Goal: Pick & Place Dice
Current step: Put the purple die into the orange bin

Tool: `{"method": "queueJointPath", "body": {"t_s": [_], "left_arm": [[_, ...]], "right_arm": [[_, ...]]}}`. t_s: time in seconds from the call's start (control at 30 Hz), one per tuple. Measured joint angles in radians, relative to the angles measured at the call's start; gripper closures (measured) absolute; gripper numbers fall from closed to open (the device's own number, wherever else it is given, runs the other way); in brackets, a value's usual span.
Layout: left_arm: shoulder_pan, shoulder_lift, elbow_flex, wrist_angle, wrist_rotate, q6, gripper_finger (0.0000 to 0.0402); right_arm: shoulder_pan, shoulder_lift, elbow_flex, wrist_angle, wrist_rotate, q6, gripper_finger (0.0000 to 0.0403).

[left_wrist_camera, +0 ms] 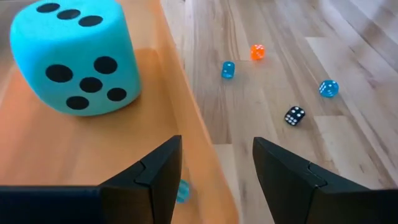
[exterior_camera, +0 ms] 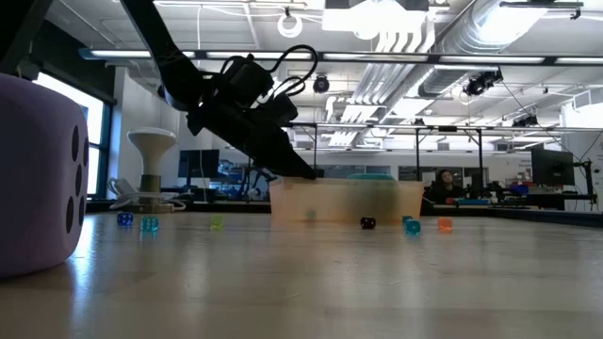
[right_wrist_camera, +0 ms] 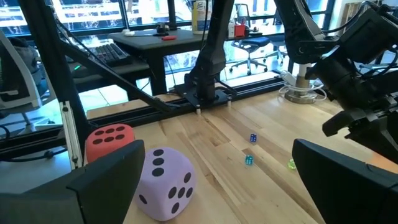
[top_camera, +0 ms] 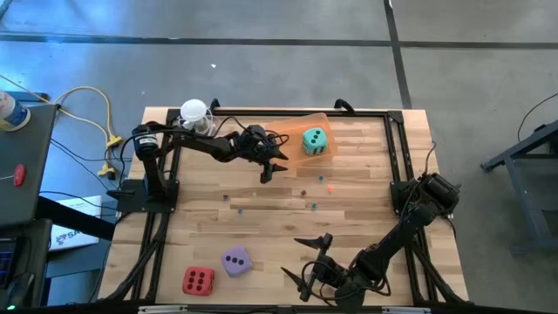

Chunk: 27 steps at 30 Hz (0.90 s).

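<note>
A teal die (top_camera: pixel 314 141) (left_wrist_camera: pixel 71 56) rests on one face inside a translucent orange tray (top_camera: pixel 292 131) at the table's far middle. My left gripper (top_camera: pixel 275 167) (left_wrist_camera: pixel 217 177) is open at the tray's near left corner, and its fingers stand on either side of the tray's wall (left_wrist_camera: pixel 186 124). I cannot see them touch it. A purple die (top_camera: pixel 235 261) (right_wrist_camera: pixel 165 183) and a red die (top_camera: pixel 198 281) (right_wrist_camera: pixel 111 140) sit on the table near its front left. My right gripper (top_camera: pixel 307 262) (right_wrist_camera: pixel 217 155) is wide open, level, to the right of the purple die, with nothing between its fingers.
Tiny coloured dice (top_camera: pixel 314 206) (left_wrist_camera: pixel 295 116) lie scattered over the table's middle. A white round stand (top_camera: pixel 193 113) is at the far left corner. Black frame rails (top_camera: pixel 397 148) run along the table's sides. Bare wood lies between the tray and the front dice.
</note>
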Motion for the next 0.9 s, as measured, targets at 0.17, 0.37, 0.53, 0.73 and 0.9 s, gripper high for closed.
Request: {"method": "queueJointPath", "body": {"t_s": [0.17, 0.37, 0.53, 0.73, 0.9], "left_arm": [[0.0, -0.003, 0.0, 0.009, -0.008, 0.003, 0.0211], [0.0, -0.113, 0.0, -0.01, -0.01, -0.021, 0.0211], [0.0, -0.303, 0.0, -0.174, -0.01, -0.046, 0.0211], [-0.025, -0.526, 0.0, -0.527, -0.01, -0.049, 0.0211], [-0.127, -0.655, 0.0, -0.776, -0.01, -0.049, 0.0211]], "right_arm": [[0.0, 0.0, 0.0, -0.001, 0.0, 0.0, 0.0003], [0.0, 0.0, 0.0, -0.01, 0.0, -0.003, 0.0003], [0.0, 0.0, 0.0, -0.018, 0.0, -0.004, 0.0003], [-0.001, 0.0, 0.0, -0.019, -0.081, -0.004, 0.0003], [-0.018, 0.0, 0.0, -0.01, -0.275, -0.002, 0.0003]]}}
